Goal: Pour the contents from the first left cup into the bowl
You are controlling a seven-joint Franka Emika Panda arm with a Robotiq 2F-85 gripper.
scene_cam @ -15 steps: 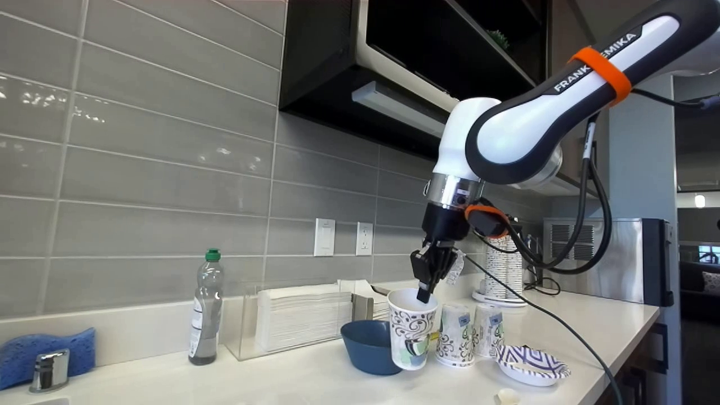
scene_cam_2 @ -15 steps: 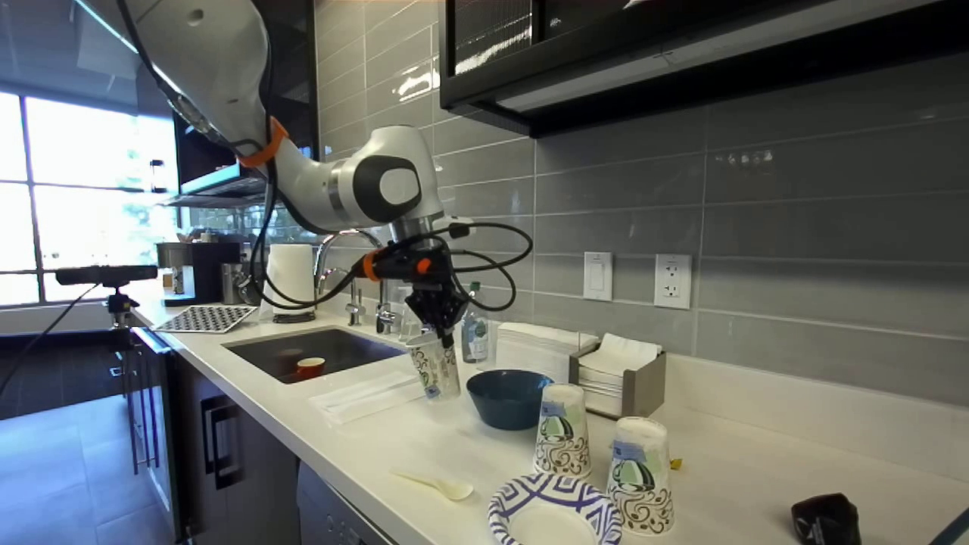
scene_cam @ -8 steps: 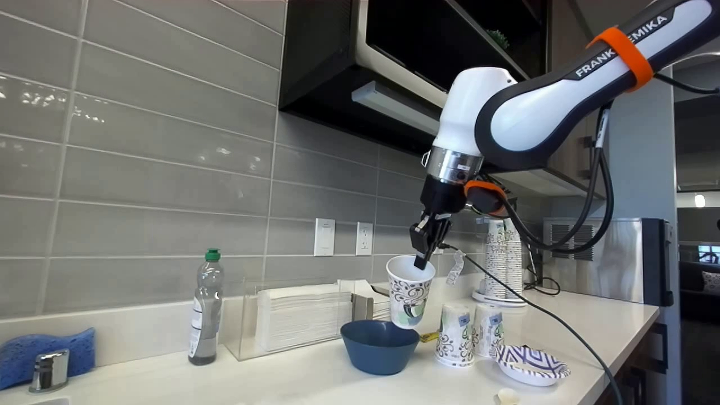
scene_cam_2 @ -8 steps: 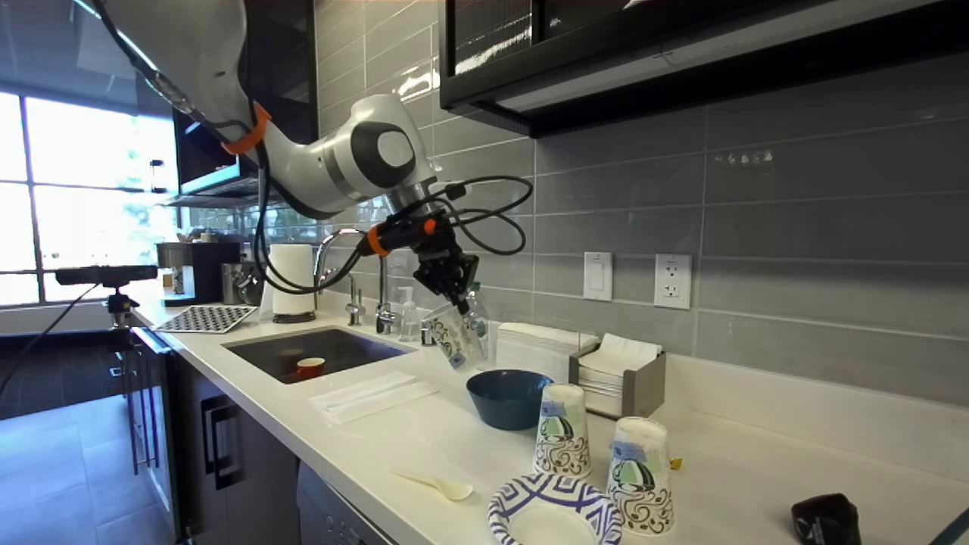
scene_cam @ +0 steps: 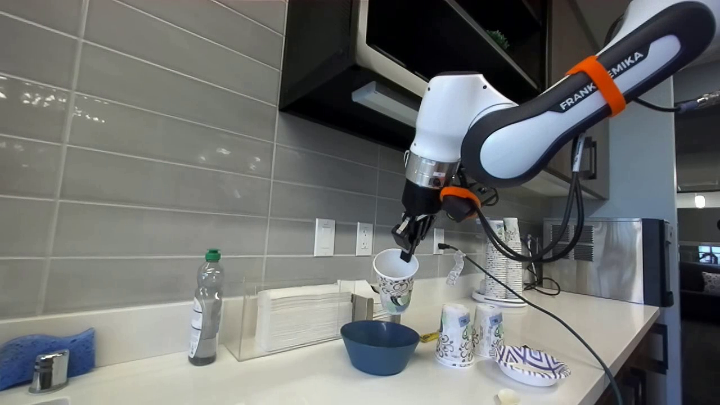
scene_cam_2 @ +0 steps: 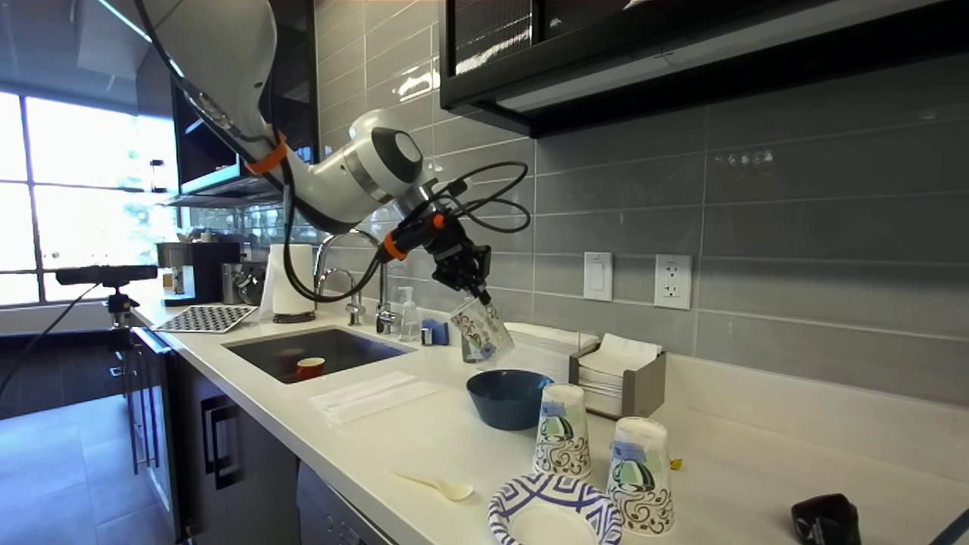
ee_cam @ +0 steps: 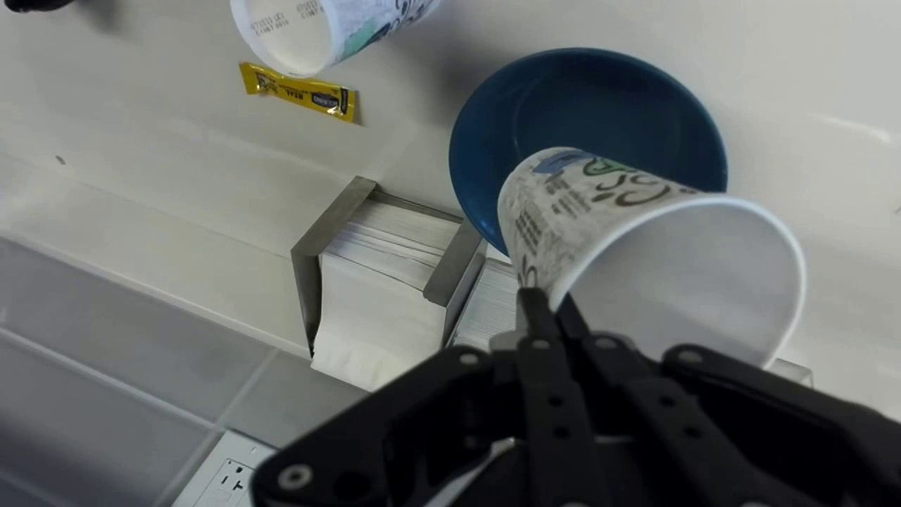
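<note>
The first left cup, white with dark swirls and a green patch, hangs from my gripper [scene_cam: 406,257] in an exterior view [scene_cam: 395,289]. My fingers are shut on its rim, one inside and one outside, as the wrist view [ee_cam: 552,310] shows. The cup is tilted in the air above the blue bowl [scene_cam: 379,349], with its mouth still facing mostly up. The cup also shows in an exterior view [scene_cam_2: 481,333] and the wrist view [ee_cam: 581,197]. The bowl [scene_cam_2: 506,409] stands upright on the counter. The visible part of its inside [ee_cam: 591,98] holds nothing; the cup's contents are hidden.
Two upturned cups [scene_cam_2: 562,439] [scene_cam_2: 641,484] and a patterned white dish [scene_cam_2: 500,515] stand near the bowl. A napkin holder [scene_cam_2: 643,386] is behind it. A yellow packet [ee_cam: 299,90], a spoon [scene_cam_2: 450,490] and a soap bottle [scene_cam: 205,315] are also on the counter. A cabinet [scene_cam: 320,73] hangs above.
The gripper has lifted the cup from low beside the bowl and carried it over the bowl. The cup has become more tilted. The bowl has not moved.
</note>
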